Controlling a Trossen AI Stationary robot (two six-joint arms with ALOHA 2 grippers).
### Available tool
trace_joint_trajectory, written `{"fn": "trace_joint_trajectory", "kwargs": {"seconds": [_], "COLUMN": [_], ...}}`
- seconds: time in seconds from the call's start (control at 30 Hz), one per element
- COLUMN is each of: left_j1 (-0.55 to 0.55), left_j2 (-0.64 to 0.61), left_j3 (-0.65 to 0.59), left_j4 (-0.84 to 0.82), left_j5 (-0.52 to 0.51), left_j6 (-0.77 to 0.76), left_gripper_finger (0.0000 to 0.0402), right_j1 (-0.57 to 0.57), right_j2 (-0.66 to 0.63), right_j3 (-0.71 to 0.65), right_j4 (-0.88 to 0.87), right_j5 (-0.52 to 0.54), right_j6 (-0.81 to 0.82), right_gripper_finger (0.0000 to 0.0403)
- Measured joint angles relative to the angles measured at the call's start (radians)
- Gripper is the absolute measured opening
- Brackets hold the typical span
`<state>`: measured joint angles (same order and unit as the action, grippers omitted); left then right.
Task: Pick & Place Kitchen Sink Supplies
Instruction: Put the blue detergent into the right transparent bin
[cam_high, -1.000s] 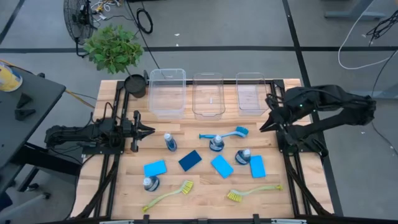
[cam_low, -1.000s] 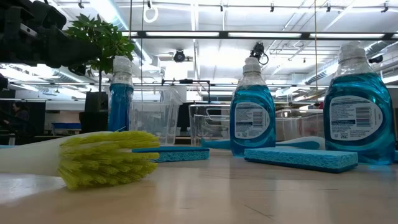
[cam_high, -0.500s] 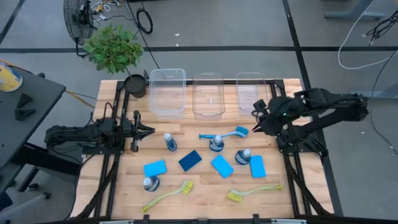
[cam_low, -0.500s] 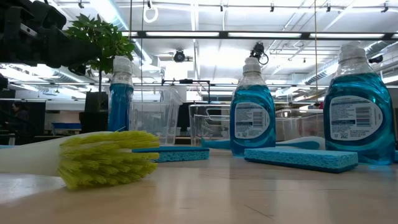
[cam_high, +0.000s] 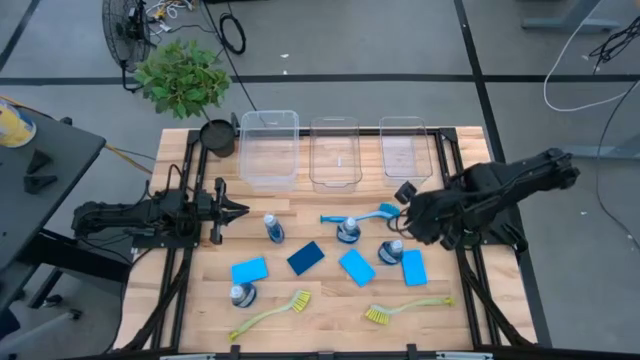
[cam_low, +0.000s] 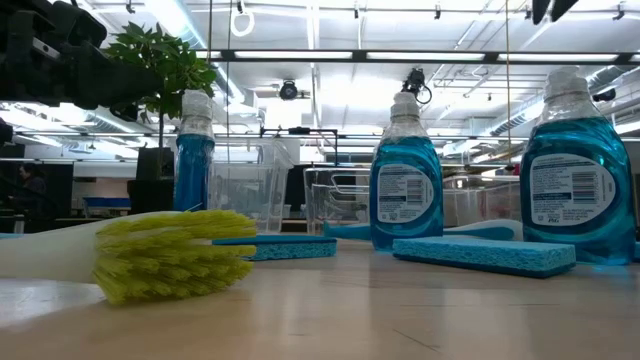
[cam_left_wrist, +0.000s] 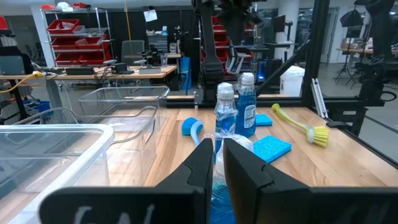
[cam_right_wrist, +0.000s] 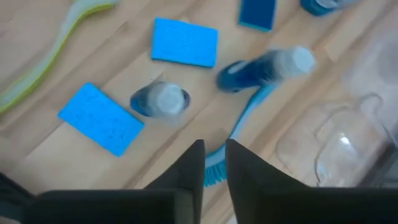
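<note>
Wooden counter (cam_high: 330, 300) carried the scattered supplies. Right end effector (cam_right_wrist: 211, 163) hovered over the blue brush (cam_right_wrist: 239, 127), fingers a narrow slit apart, empty; descending off-line, it might topple the neighbouring bottle (cam_right_wrist: 160, 99).

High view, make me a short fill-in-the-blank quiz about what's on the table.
1. The number of clear bins in a row at the table's far edge is ____.
2. The potted plant stands at the table's far ____ corner.
3. The blue brush lies beside a ____.
4. The claw above the blue brush belongs to the ____ arm.

Missing words: three; left; bottle; right
</note>
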<state>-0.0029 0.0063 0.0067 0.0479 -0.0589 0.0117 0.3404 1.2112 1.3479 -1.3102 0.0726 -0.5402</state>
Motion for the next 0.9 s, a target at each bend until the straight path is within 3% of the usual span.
{"fn": "trace_joint_trajectory", "kwargs": {"seconds": [0.2, 0.5, 0.9], "left_j1": [0.0, 0.0, 0.0], "left_j2": [0.0, 0.0, 0.0], "left_j3": [0.0, 0.0, 0.0], "left_j4": [0.0, 0.0, 0.0], "left_j5": [0.0, 0.0, 0.0], "left_j6": [0.0, 0.0, 0.0], "left_gripper_finger": [0.0044, 0.0044, 0.0044], "right_j1": [0.082, 0.146, 0.132], "right_j2": [0.037, 0.128, 0.195], "right_j3": [0.0, 0.0, 0.0], "right_j4": [0.001, -0.002, 0.01], "right_j5": [-0.002, -0.013, -0.013], "right_j6": [-0.036, 0.035, 0.031], "right_gripper_finger": [0.0136, 0.0213, 0.0251]}}
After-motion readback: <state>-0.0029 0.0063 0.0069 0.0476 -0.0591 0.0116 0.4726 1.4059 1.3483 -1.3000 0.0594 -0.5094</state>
